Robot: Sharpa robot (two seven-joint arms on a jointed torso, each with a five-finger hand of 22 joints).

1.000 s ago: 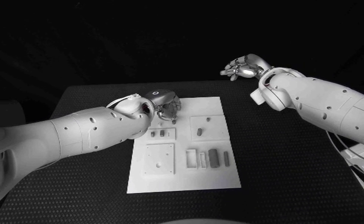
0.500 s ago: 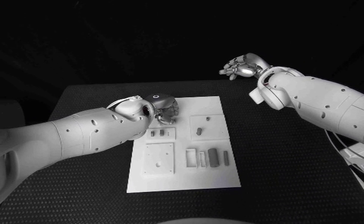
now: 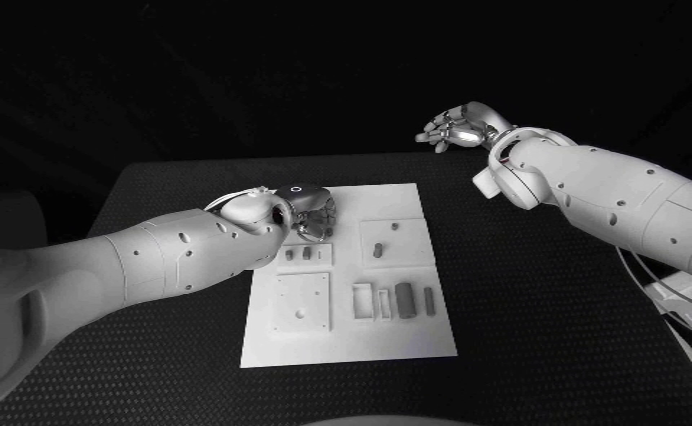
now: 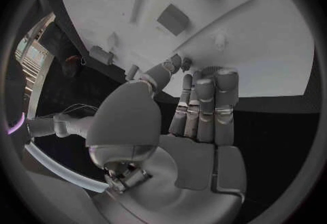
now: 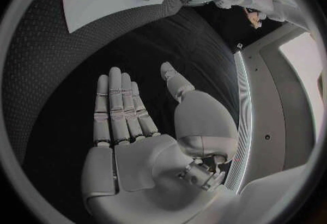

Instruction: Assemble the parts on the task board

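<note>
The white task board (image 3: 353, 336) lies in the middle of the table. Small grey parts lie on it: two short ones (image 3: 299, 255) at the left, one (image 3: 379, 248) in the middle and a longer bar (image 3: 407, 298) nearer me. My left hand (image 3: 310, 214) is over the board's far left corner with its fingers pointing down. In the left wrist view its bent fingers (image 4: 204, 98) reach the board (image 4: 259, 44) and the thumb tip lies beside a small dark bit (image 4: 185, 62); whether it is pinched is unclear. My right hand (image 3: 459, 129) is raised beyond the far table edge, fingers (image 5: 119, 104) spread, holding nothing.
Two grey blocks (image 4: 174, 18) stand on the board ahead of the left fingers. A raised square plate (image 3: 304, 301) sits at the board's near left. Black table (image 3: 548, 296) surrounds the board. My left forearm (image 3: 159, 261) crosses the table's left side.
My left hand has drawn slightly toward me and lower over the board's far left corner. The right hand has stayed where it was.
</note>
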